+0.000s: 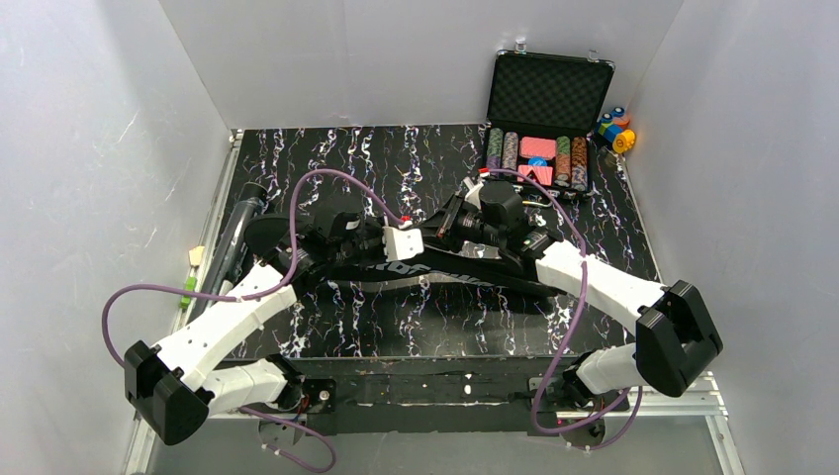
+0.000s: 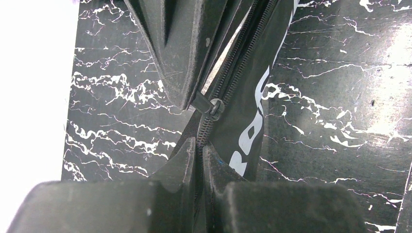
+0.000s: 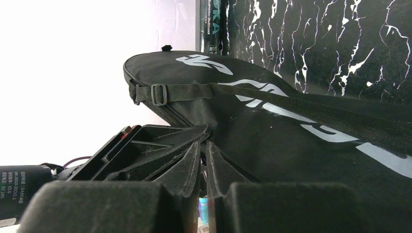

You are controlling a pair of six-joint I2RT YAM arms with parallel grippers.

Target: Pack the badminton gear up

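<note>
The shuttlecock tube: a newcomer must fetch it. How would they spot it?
Find the left edge of the black marbled table. A long dark tube lies along it, left of the black bag; it alone is a slim cylinder with lettering.

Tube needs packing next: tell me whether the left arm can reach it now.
Likely not yet: the left gripper is shut on the bag. The tube lies uncovered beside that arm; letting go should suffice.

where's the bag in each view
top external: bag lies across the middle of the picture.
left wrist: bag is a strip from top centre down to the bottom.
right wrist: bag fills the centre and right.
shared landmark: its white lettering.
</note>
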